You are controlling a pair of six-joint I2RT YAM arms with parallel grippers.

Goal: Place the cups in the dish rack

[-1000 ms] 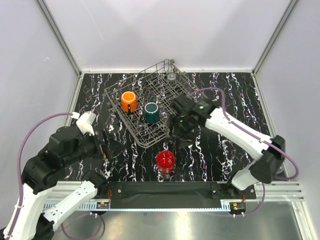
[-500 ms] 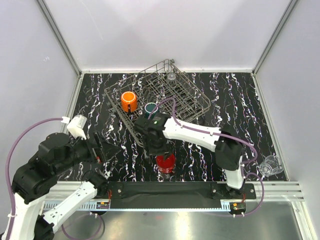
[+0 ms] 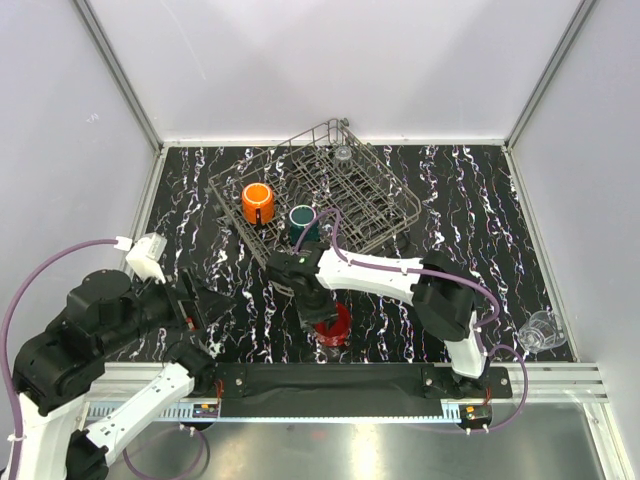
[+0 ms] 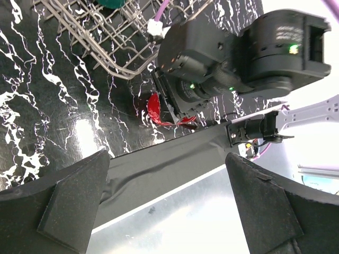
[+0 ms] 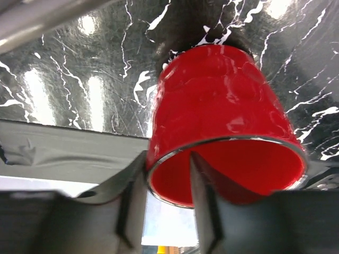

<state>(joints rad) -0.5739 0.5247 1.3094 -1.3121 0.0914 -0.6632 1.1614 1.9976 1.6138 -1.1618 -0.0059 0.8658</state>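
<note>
Black marbled table (image 3: 470,200), wire dish rack (image 3: 340,195) far centre, left gripper (image 3: 205,300) near left, fingers spread wide, empty, right gripper (image 3: 322,318) astride red cup (image 3: 340,326) rim just near of rack, one finger inside, one outside, clamped or not unclear, orange cup (image 3: 257,202) and teal cup (image 3: 303,225) in rack.

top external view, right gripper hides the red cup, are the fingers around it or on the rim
Observer: On the rim. In the right wrist view the right gripper straddles it, with one finger outside the red cup wall and one inside.
Operator: clamped
Observer: Not that I can see. A gap shows between the inner finger and the wall.
Operator: left gripper open
Observer: Yes. The left wrist view shows the left gripper wide apart with nothing between its fingers.
</note>
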